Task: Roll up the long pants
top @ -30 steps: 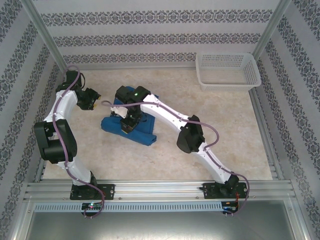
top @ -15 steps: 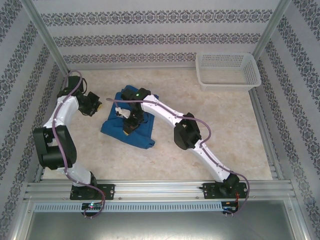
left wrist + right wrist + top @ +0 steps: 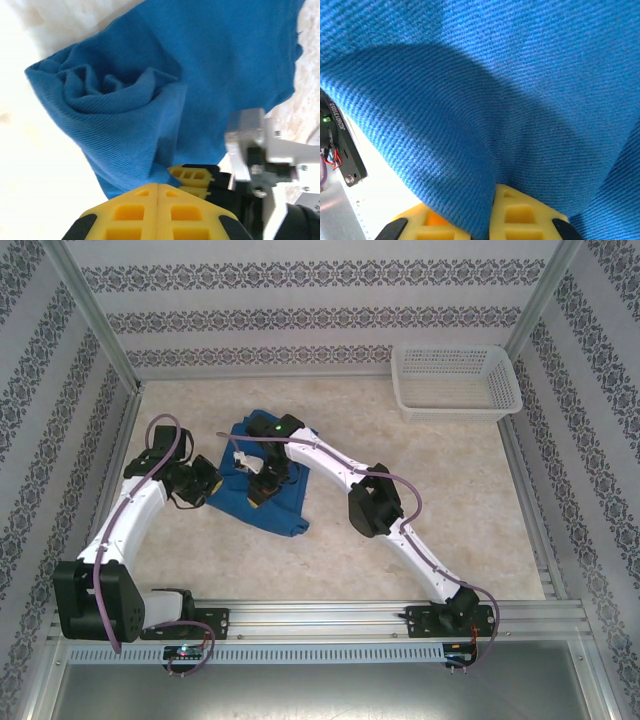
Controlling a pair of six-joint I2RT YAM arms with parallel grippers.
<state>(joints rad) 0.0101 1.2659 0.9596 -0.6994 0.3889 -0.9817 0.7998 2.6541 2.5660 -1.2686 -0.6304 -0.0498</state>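
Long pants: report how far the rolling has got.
Done: only the near end of the long pants is loosely rolled, one end showing a spiral of layers. In hand: the right hand grips fabric on top; the left hand sits at the pants' edge. Left: the rest to roll up, and a loose, uneven roll to tighten.

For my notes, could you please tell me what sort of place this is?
Probably a robot test cell: left arm and right arm bolted to an aluminium rail, patterned walls enclosing the table.

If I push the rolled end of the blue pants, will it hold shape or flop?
Probably floppy: the long pants bunch in soft, loose folds at the rolled end. The ribbed weave looks grippy, so likely not slippery. The loose roll may slump or unroll when pushed.
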